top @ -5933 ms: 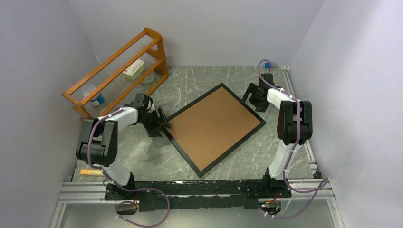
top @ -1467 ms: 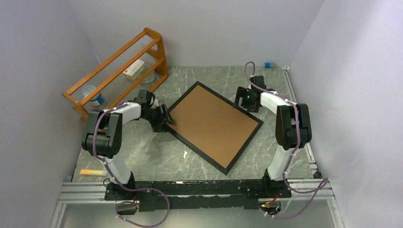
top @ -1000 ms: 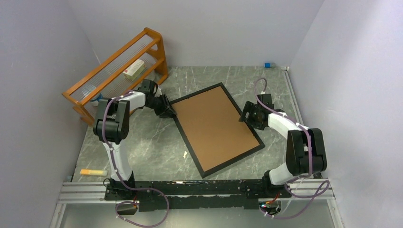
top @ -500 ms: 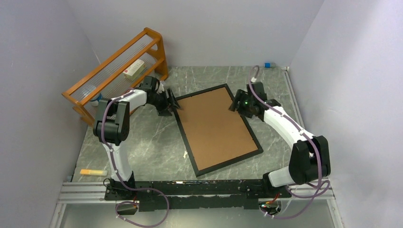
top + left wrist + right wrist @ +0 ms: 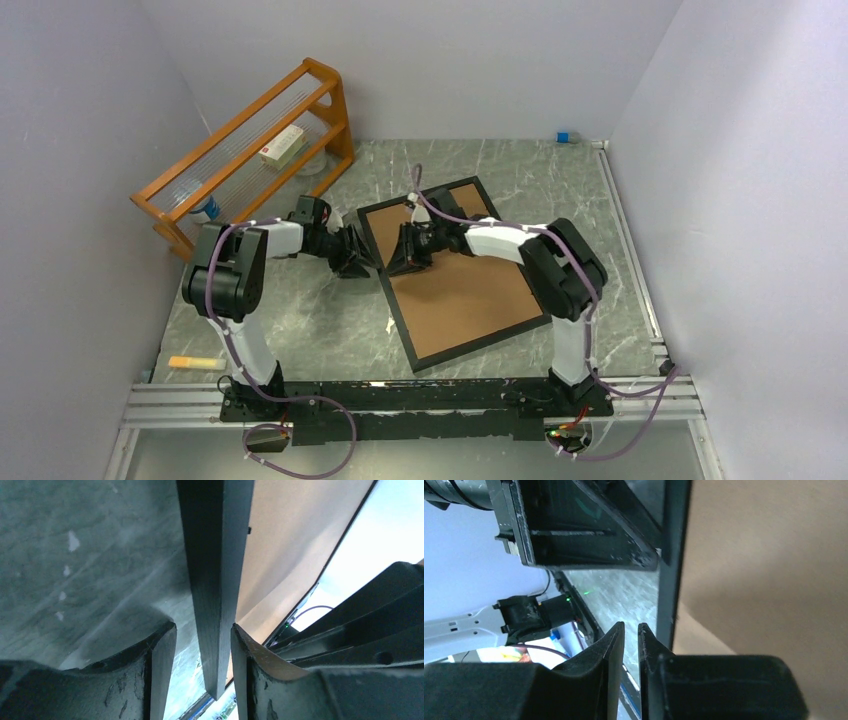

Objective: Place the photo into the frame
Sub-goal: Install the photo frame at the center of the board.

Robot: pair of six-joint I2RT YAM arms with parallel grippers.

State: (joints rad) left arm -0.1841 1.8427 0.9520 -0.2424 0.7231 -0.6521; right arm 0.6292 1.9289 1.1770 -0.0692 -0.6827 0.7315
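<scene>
Setting: a grey marbled worktop [image 5: 300, 310] closed in by pale lilac walls, with an orange wooden rack [image 5: 343, 125] at the far left
Frame position: the frame [image 5: 397, 305] lies glass-side down near the middle of the worktop, and its brown backing board [image 5: 465, 295] fills the thin black border
Long axis: runs from far to near, with the near end swung a little toward the right arm's side, so the frame sits skewed to the worktop's edges
Photo: not visible in any view; whether it already sits under the backing board cannot be told
Left jaws: the left gripper [image 5: 202, 627] straddles the frame's left border near the far-left corner, its jaws partly apart with the black edge between them and a sliver of worktop showing on one side, so no firm clamp is evident
Right jaws: the right gripper [image 5: 630, 626] reaches across the backing board to that same left border, its jaws narrowed to a thin slit with nothing between them
Done so far: the frame is turned back-up and both arms are gathered at one edge; judging by this, the work is at the opening or closing of the back
Left to do: no sunflower print is confirmed inside, so the task cannot be called finished
</scene>
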